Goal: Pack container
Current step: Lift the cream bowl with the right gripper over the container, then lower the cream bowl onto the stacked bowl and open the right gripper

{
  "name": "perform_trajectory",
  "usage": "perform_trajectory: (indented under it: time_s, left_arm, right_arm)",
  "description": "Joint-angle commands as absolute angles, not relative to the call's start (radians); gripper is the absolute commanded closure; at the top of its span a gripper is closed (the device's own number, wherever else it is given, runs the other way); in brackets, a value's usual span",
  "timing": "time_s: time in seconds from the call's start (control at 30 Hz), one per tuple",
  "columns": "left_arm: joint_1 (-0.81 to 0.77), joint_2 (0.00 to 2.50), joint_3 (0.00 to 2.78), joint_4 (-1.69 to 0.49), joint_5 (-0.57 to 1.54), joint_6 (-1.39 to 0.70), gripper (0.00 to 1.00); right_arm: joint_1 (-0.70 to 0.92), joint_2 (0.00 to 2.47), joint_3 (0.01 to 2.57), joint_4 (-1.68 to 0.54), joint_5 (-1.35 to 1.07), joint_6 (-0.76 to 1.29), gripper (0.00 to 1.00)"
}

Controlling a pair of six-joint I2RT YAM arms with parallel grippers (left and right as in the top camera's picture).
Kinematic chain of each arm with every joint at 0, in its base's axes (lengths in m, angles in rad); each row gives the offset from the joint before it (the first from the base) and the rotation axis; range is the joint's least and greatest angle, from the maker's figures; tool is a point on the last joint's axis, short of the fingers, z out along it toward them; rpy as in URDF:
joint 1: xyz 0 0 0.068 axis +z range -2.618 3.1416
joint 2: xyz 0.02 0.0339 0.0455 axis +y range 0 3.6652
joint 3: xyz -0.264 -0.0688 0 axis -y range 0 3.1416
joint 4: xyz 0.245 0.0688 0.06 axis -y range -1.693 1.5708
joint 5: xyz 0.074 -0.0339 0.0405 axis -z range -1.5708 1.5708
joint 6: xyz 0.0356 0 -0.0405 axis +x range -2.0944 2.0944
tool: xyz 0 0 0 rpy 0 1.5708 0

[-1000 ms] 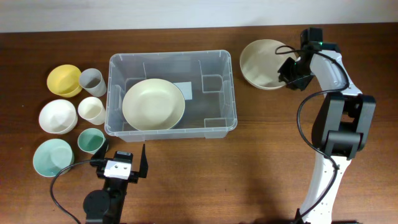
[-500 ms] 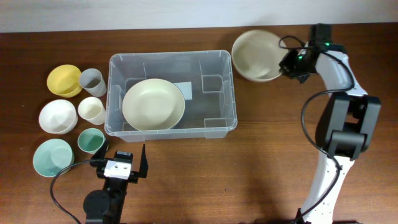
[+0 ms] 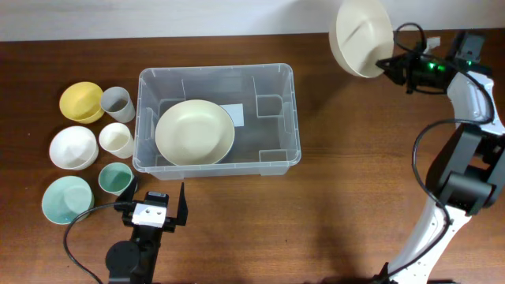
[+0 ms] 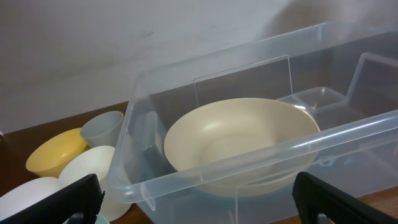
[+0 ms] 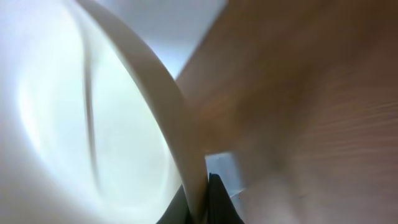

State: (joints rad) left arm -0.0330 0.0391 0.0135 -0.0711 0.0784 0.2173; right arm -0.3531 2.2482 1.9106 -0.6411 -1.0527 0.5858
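1 cream bowl (image 3: 359,35) is clamped by its rim, tilted, in the right gripper (image 3: 392,65). The container (image 3: 217,71) lies well to its left, just ahead of the wide-spread left gripper (image 3: 155,201).

Your left arm (image 3: 134,252) sat low at the near edge, with the left gripper (image 3: 154,197) pointing away from you and its fingers (image 4: 339,200) spread wide apart with nothing between them. Your right arm (image 3: 473,102) reached to the far right corner, wrist turned leftward. The right gripper (image 3: 390,65) was pinched on the rim of a cream bowl (image 3: 359,35), holding it tipped on edge.
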Motion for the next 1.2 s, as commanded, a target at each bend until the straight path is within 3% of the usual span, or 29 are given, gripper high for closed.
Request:
perform_trajectory:
  time_s: [0.0,0.17,0.53,0.7,1.17]
  left_arm:
    - [-0.028,0.035,0.009,-0.075,0.082,0.222,0.0]
    - [-0.028,0.035,0.009,-0.075,0.082,0.222,0.0]
    - [-0.028,0.035,0.009,-0.075,0.082,0.222,0.0]
    - [-0.028,0.035,0.009,-0.075,0.082,0.222,0.0]
    - [-0.028,0.035,0.009,-0.075,0.082,0.222,0.0]
  right_arm:
    - [-0.228,2.018,1.919,-0.661,-1.16,0.503,0.96]
    - [0.03,1.884,1.919,-0.84,-0.786,0.45,0.96]
    - [0.426,1.936,1.918,-0.953,-0.322,0.473,0.96]
    - [0.502,2.012,1.918,-0.919,-0.302,0.514,0.96]
    - [0.511,2.172,1.918,-0.844,-0.307,0.533,0.96]
